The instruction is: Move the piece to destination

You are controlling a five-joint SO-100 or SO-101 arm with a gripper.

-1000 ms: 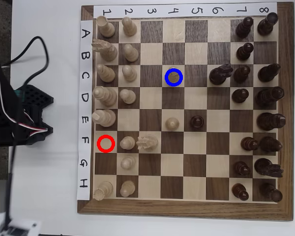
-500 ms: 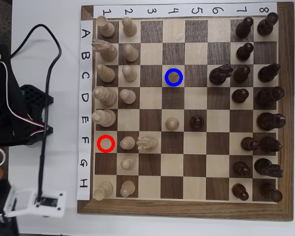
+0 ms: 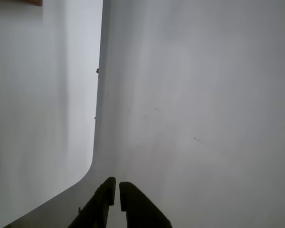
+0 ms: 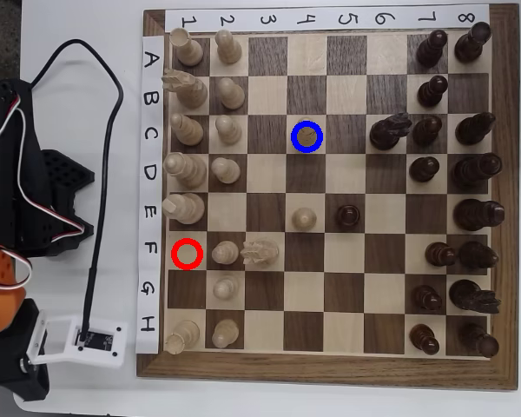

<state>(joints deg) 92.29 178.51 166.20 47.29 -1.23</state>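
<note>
Piece unmoved inside blue ring, arm shifted

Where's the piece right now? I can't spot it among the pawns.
In the overhead view the piece stands inside the blue ring on the light square at row C, column 4, with bare squares around it.
</note>
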